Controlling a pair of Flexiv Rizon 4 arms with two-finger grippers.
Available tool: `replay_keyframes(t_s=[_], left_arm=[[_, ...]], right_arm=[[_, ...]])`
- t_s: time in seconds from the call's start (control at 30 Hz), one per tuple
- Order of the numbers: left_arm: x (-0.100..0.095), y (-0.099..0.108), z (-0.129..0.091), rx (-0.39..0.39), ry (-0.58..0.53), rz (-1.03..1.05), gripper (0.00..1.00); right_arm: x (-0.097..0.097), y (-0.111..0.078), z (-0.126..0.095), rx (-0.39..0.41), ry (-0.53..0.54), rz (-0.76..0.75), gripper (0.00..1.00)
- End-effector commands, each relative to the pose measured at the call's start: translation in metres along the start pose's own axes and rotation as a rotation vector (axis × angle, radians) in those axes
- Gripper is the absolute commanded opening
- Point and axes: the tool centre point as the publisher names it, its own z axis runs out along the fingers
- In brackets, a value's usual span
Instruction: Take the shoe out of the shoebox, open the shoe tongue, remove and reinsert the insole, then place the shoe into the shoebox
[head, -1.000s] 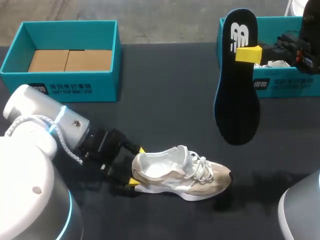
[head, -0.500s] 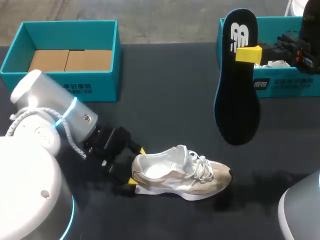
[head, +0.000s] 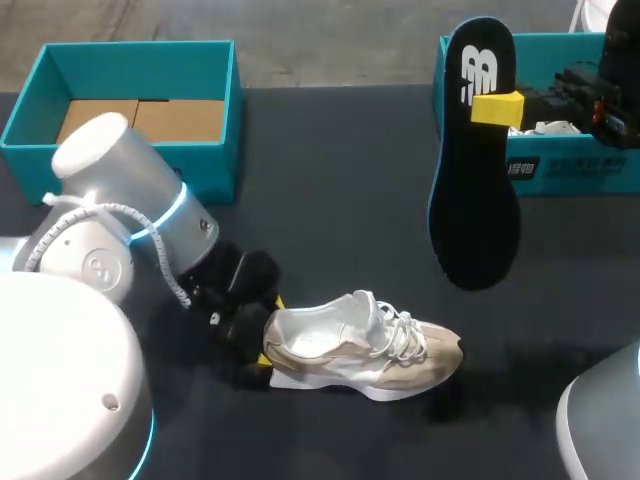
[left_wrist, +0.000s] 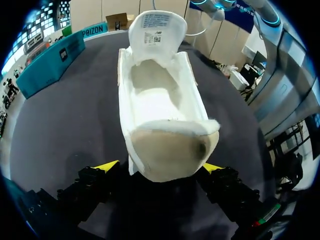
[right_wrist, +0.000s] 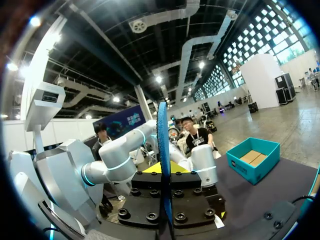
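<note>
Head overhead, wrists close, shoe (head: 360, 345) seemingly shared

A black table (head: 340, 180), and 2 brown cardboard pieces (head: 175, 118) side by side.

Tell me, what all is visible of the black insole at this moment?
The insole is black, with a white logo near its narrow heel end and a blue rim. It looks thin. It hangs above the table, heel end up, wide toe end down. Only the right gripper touches it, shut on the heel part.
</note>
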Motion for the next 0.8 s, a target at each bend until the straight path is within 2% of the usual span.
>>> replay_keyframes(t_s=[0.03,0.37,0.8], left_arm=[[0.001,-0.007,-0.010,-0.138,0.006,0.001,1.00],[0.011,-0.014,-0.028,-0.275,0.003,0.028,1.00],[0.013,-0.017,-0.032,-0.295,0.008,0.008,1.00]], right_arm=[[-0.001,0.000,0.002,0.002,0.000,0.001,0.00],[-0.001,0.000,0.002,0.002,0.000,0.001,0.00],[-0.001,0.000,0.002,0.002,0.000,0.001,0.00]])
